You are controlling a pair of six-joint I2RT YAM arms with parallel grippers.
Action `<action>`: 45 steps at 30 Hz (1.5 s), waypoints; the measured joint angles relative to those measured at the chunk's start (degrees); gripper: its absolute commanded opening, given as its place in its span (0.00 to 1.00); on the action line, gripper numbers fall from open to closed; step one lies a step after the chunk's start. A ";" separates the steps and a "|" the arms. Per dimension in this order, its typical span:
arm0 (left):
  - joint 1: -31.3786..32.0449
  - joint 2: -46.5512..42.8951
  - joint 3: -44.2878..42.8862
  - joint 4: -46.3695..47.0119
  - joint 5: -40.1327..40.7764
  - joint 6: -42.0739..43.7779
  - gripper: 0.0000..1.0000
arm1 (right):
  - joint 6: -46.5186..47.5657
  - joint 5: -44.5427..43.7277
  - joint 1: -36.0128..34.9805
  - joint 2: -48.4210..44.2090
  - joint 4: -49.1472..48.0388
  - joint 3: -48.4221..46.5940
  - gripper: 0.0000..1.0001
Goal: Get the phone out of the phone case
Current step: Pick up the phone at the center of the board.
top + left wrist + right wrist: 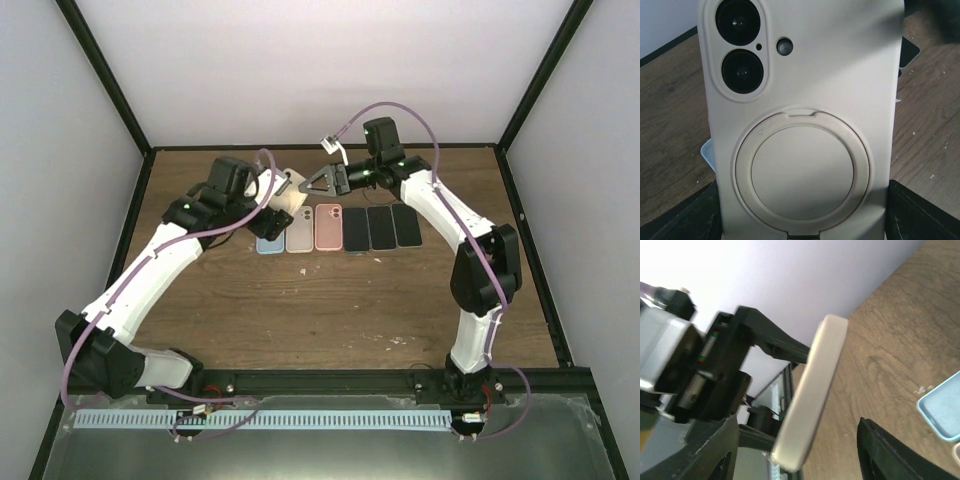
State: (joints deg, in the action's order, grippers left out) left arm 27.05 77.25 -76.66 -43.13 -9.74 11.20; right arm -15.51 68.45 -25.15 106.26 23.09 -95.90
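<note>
A cream phone case with a round ring stand (805,100) has the phone in it; two camera lenses show through its back. My left gripper (802,212) is shut on its lower sides and holds it upright above the table (300,300). In the top view the case (284,200) sits between my left gripper (270,200) and my right gripper (303,187). In the right wrist view the case (815,390) is seen edge-on. My right gripper (802,452) is open, with its jaws on either side of the case and apart from it.
A row lies on the table below the held case: a blue case (268,244), a clear case (299,232), a pink case (328,226) and three dark phones (381,228). The blue case also shows in the right wrist view (942,410). Black frame posts border the table.
</note>
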 measured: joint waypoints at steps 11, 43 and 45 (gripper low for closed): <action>5.51 2.08 -0.83 -0.68 8.90 2.12 0.29 | -2.86 -0.74 -0.57 2.71 1.55 -0.09 0.07; 22.82 3.56 5.53 11.87 38.99 24.24 0.76 | -28.09 0.87 8.02 2.69 -14.51 10.84 0.01; 24.28 5.11 7.15 14.99 42.34 27.15 0.72 | -30.71 1.25 8.04 2.69 -16.46 12.52 0.01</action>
State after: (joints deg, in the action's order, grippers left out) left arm 51.33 82.37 -69.52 -28.14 32.60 38.35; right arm -46.22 69.69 -17.10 108.95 6.63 -83.37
